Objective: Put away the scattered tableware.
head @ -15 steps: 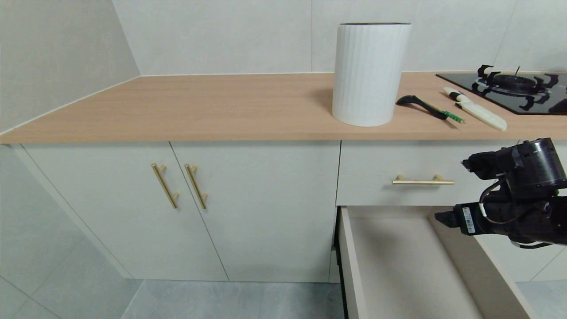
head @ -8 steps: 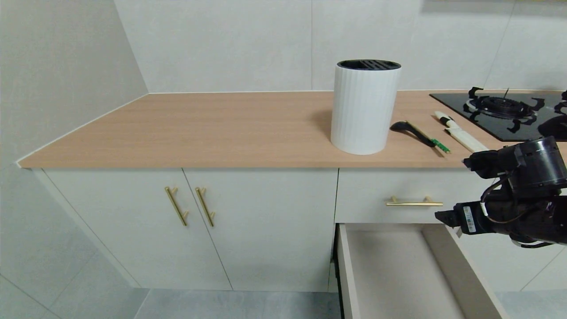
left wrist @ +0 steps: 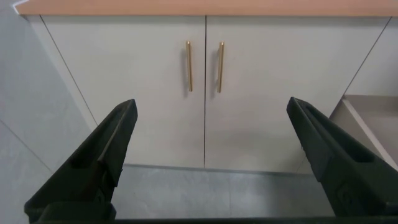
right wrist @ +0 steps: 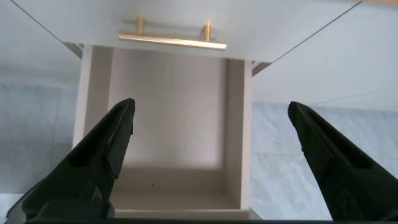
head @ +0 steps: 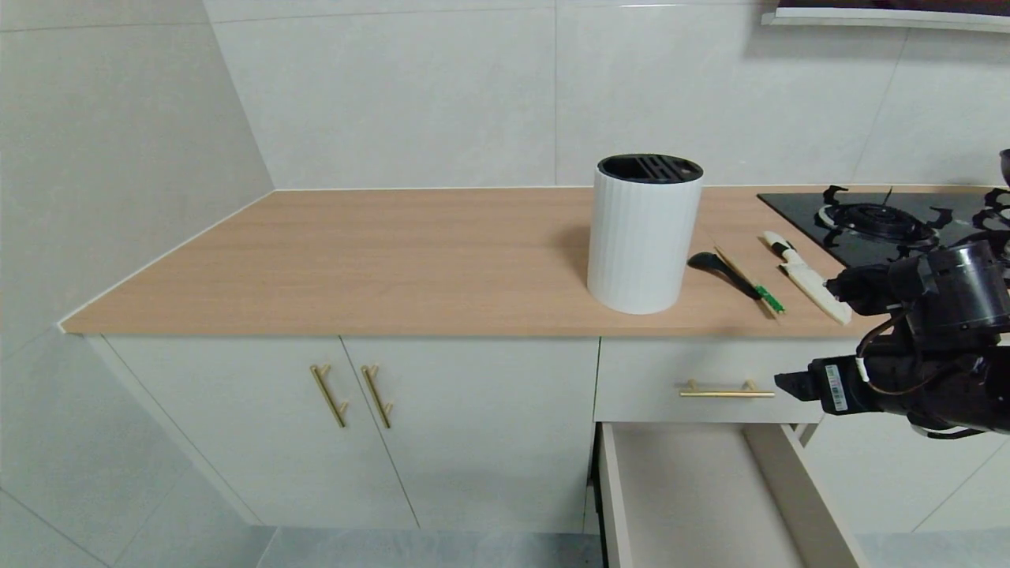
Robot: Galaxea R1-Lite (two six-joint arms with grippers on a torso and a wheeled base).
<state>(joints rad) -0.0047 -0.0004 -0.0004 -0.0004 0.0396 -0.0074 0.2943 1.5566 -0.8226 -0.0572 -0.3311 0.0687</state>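
Spoon [head: 705, 262], chopsticks [head: 769, 300] and knife [head: 809, 280] lie on the worktop [head: 394, 260] at 3 o'clock of the white holder [head: 643, 237]. Right gripper [right wrist: 210, 118], jaws wide, faces the open drawer [head: 618, 497]; left gripper [left wrist: 211, 112] jaws also wide.

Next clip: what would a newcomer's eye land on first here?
First, the white ribbed holder standing tall on the wooden counter, with a black spoon, chopsticks and a pale-bladed knife lying loose between it and the hob. Next, the pulled-out drawer below them, with the right end effector open above it.
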